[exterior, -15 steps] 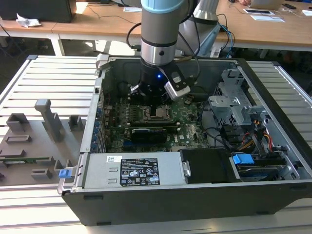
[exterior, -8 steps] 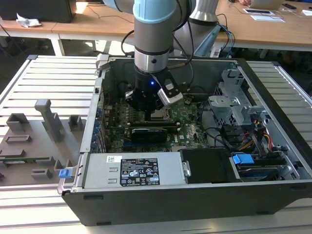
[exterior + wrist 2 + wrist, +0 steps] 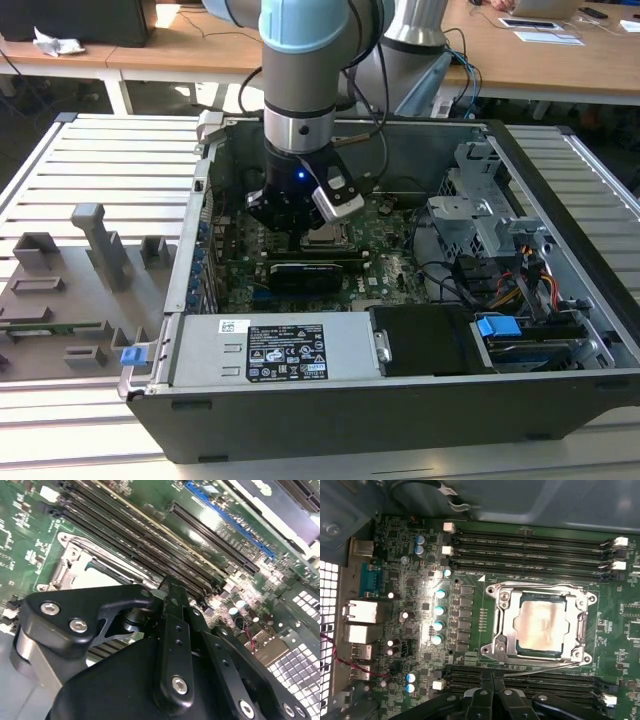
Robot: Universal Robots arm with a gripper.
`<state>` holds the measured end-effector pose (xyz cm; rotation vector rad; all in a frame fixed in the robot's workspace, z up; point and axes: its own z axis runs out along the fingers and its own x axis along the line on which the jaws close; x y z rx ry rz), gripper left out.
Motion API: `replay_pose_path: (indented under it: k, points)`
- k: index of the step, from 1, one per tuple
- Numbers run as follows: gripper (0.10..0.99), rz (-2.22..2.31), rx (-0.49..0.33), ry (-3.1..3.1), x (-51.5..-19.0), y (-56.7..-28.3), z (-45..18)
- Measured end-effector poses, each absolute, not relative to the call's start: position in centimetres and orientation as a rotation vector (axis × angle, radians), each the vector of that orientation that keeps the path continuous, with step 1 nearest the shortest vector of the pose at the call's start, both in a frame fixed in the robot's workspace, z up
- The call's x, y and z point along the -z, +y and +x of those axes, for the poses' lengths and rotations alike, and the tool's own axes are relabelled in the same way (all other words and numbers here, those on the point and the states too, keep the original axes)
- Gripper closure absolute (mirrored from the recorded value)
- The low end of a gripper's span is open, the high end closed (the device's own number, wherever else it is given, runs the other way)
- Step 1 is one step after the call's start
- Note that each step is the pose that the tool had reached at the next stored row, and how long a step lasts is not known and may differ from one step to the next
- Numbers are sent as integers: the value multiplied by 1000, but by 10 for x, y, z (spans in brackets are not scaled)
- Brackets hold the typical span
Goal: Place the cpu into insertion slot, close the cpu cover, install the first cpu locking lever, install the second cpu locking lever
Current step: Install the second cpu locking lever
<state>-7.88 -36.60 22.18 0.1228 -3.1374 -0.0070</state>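
With the cpu (image 3: 540, 625) seated under the cpu cover (image 3: 502, 622) | gripper (image 3: 492, 697) aperture: closed | risk: unlatched lever wire (image 3: 540, 668) at lower centre may spring, lifting cover.

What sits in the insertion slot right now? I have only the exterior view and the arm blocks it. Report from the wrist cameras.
Observer: In the first wrist view the cpu lies flat, silver top up.
Operator: State the cover.
Observer: The cpu cover is down flat around the chip, which shows through its window.
Operator: Give me the levers.
Observer: A thin wire lever runs along the cover's edge, on the side of the memory slots nearest the gripper. I cannot tell whether it is latched.
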Motion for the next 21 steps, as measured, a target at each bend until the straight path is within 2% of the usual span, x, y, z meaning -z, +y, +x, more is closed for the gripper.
replay_pose_path:
  k: [14, 21]
  points:
    - [980, 161, 20, -3136, -206, -362, -82]
    - [980, 193, 90, -3135, -203, -358, -82]
